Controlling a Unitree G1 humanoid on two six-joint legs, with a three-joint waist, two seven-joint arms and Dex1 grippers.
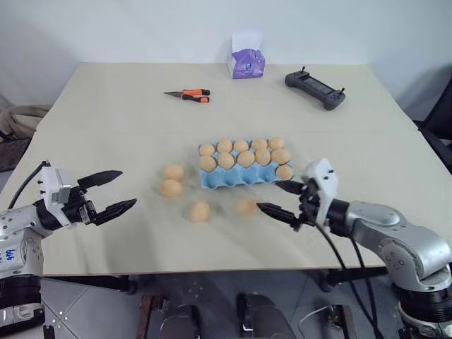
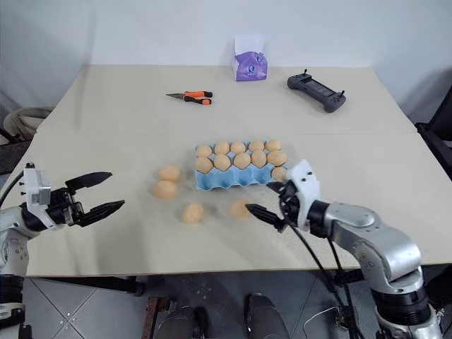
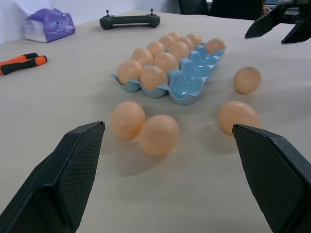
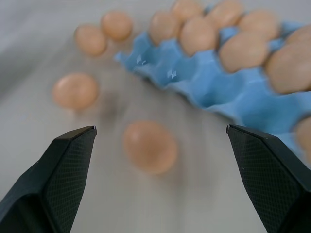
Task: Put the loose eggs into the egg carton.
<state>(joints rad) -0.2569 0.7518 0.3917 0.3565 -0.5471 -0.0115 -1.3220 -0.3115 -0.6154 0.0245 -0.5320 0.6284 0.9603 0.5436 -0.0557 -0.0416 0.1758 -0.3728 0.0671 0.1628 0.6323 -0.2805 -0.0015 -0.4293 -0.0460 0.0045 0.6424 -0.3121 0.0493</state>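
Note:
Several loose eggs lie on the table in front of the egg carton: two side by side at its left, one nearer me, one by the carton's front edge. The light blue carton holds several eggs in its back rows and right end; its front cups are empty. My right gripper is open, just right of the nearest egg, which lies ahead between its fingers. My left gripper hangs open at the table's left, apart from the eggs.
A purple tissue box stands at the table's far edge. Orange-handled pliers lie far left of centre and a black controller far right. The table's front edge runs just below both grippers.

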